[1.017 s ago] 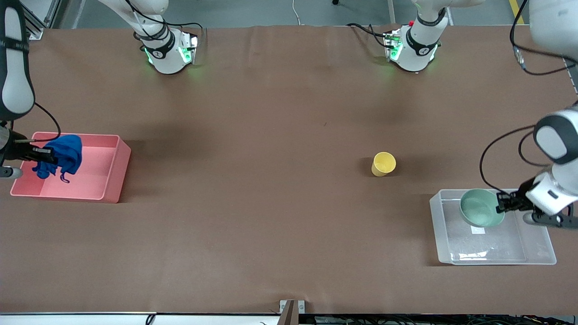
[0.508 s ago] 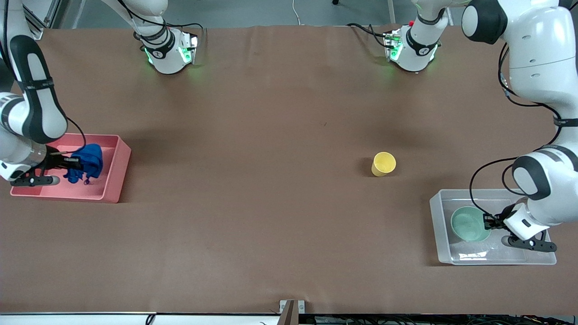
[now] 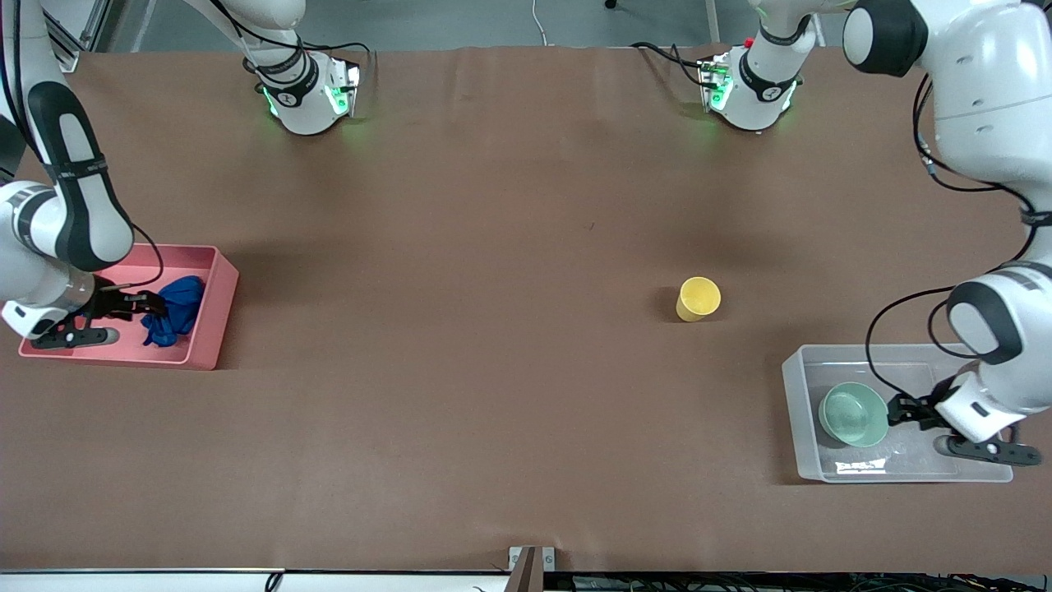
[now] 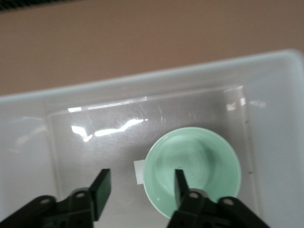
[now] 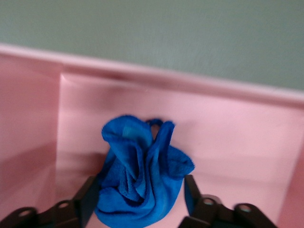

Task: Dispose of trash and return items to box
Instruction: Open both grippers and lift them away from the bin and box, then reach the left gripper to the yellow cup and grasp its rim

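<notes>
You've got the right tool (image 3: 146, 310) low inside the pink bin (image 3: 215, 322) at the right arm's end of the bench (image 3: 493, 247), its fingers (image 5: 88, 194) spread apart w/ the blue cloth wad (image 3: 173, 311) sitting between them. In the right wrist view the wad (image 5: 140, 173) bulges up between the two fingers and lies on the bin floor near one wall; whether the pads touch the fabric is hard to tell, since the cloth hides them.

Your left tool (image 3: 896, 409) is down in the clear tub (image 3: 793, 411) at the left arm's end of the bench, fingers (image 4: 101, 187) apart. The mint-green bowl (image 3: 853, 414) stands upright on the tub floor, just beside the tool tips. In the left wrist view one finger overlaps the bowl (image 4: 192, 171) rim while the other is off to the side over bare tub floor, so the bowl isn't clamped. The white label (image 4: 138, 172) peeks out beside the bowl, partly covered by it.

The yellow cup (image 3: 699, 298) stands alone on the open bench, farther from the front camera than the tub and well apart from both tools.
</notes>
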Controlling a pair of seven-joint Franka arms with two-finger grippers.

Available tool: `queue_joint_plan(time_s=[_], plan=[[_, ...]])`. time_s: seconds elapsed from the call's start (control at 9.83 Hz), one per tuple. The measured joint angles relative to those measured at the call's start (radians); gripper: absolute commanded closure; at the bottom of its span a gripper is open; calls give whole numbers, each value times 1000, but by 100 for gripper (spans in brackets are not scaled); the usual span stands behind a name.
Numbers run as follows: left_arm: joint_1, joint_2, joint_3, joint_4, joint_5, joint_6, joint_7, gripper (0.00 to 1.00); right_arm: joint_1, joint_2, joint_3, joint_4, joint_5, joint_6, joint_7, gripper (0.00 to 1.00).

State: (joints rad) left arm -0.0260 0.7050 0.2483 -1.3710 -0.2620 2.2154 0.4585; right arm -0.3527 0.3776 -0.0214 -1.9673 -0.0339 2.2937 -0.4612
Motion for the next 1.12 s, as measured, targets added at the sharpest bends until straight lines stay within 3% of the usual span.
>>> queue_joint_plan(time_s=[0.31, 0.71, 0.92, 1.12], plan=[[-6, -265, -36, -76, 84, -171, -76, 0, 79, -169, 9, 111, 1, -227, 143, 0], [-18, -639, -224, -428, 245, -207, -365, 0, 247, -245, 14, 122, -1, -294, 404, 0], [-22, -719, -311, -587, 248, -196, -458, 0, 272, -265, 14, 227, -1, -464, 453, 0], [-25, -711, -389, -718, 248, -84, -496, 0, 269, -291, 5, 383, 1, -676, 457, 0]])
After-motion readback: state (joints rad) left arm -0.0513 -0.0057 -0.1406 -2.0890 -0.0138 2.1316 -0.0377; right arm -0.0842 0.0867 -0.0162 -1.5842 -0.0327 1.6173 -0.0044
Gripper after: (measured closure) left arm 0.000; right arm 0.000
